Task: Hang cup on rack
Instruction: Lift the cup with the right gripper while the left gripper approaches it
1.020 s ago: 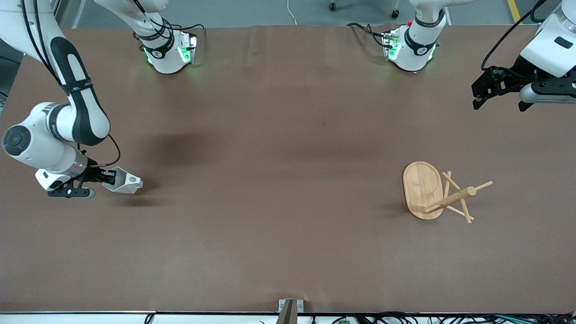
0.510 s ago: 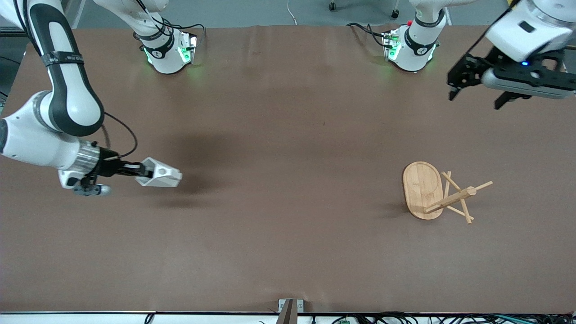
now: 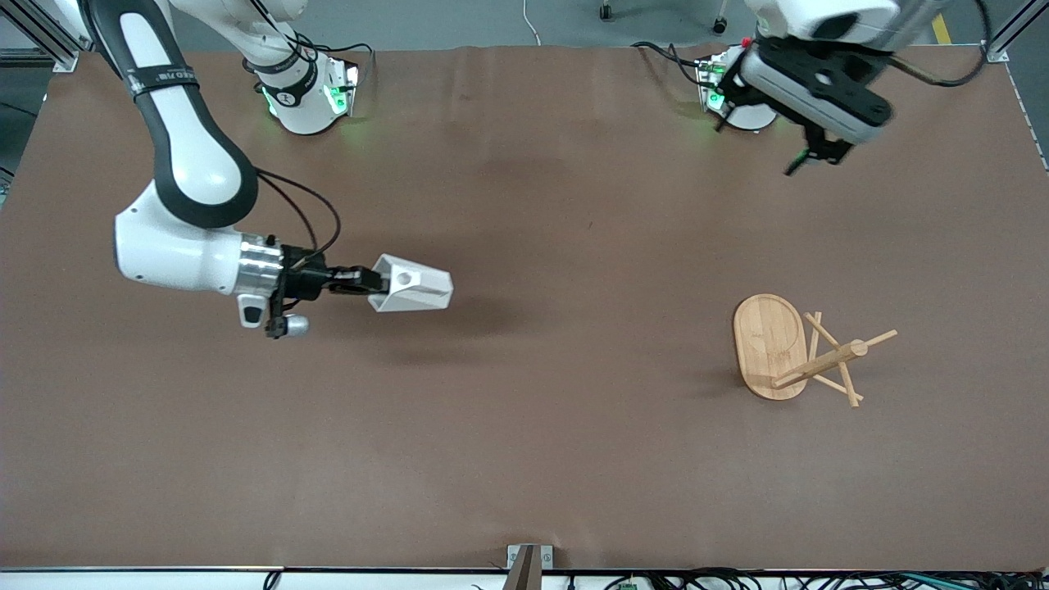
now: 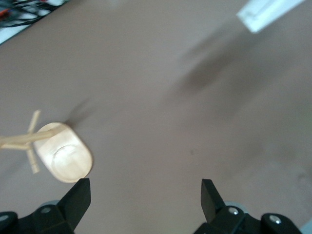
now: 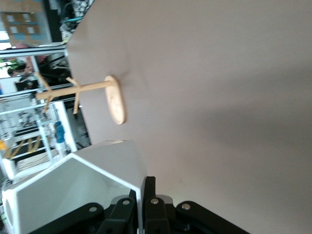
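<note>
My right gripper (image 3: 375,283) is shut on the rim wall of the white faceted cup (image 3: 412,289) and holds it sideways in the air over the table, toward the right arm's end. In the right wrist view the fingers (image 5: 149,186) pinch the cup's wall (image 5: 73,192). The bamboo rack (image 3: 770,342) stands upright on its oval base toward the left arm's end, apart from both grippers; it also shows in the right wrist view (image 5: 116,100) and the left wrist view (image 4: 66,156). My left gripper (image 3: 762,139) is open and empty, high over the table by its own base (image 4: 146,189).
The brown table (image 3: 574,459) bears only the rack. The two arm bases (image 3: 307,94) stand along the table edge farthest from the front camera. A small metal bracket (image 3: 529,561) sits at the nearest edge.
My right gripper has carried the cup well toward the table's middle and the rack. My left arm has swung from the table's end to over its own base.
</note>
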`<action>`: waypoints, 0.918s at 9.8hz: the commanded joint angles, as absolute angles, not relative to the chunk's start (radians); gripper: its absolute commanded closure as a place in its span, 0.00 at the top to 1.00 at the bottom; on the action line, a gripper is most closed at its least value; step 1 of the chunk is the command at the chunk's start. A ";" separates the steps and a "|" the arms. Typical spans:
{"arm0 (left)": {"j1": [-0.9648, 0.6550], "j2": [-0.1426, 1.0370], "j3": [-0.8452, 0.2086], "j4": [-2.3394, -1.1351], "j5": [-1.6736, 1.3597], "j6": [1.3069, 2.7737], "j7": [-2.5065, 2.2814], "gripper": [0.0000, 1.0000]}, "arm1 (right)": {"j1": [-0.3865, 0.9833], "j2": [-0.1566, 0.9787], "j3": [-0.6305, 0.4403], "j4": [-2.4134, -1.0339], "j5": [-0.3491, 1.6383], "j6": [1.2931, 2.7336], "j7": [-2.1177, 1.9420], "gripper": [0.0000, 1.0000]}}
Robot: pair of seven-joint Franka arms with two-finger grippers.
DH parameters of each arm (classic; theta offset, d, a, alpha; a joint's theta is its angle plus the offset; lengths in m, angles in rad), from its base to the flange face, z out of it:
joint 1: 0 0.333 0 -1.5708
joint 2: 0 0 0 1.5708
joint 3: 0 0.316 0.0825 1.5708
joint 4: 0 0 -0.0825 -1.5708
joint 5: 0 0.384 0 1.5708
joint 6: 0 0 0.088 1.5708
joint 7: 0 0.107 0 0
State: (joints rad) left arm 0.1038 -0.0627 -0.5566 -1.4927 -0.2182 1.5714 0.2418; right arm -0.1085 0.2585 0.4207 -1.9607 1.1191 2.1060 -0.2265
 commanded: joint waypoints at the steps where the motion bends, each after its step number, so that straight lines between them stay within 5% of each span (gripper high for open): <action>1: 0.107 -0.006 -0.659 -1.451 -0.250 1.580 0.294 1.00 | -0.121 0.268 0.486 -1.988 1.358 2.102 -0.381 0.00; 5: 0.104 0.127 -0.794 -1.440 -0.247 1.773 0.481 1.00 | -0.052 0.307 0.492 -1.999 1.531 2.076 -0.453 0.00; 9: 0.017 0.231 -0.805 -1.390 -0.119 1.835 0.552 1.00 | -0.040 0.345 0.508 -2.002 1.600 1.990 -0.499 0.00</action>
State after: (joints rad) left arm 0.0513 0.1761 -0.7957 -1.4130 -0.1807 1.8386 0.5384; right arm -0.0363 0.3508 0.4893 -1.9898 1.5585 2.0011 -0.4710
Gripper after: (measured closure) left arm 0.000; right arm 0.960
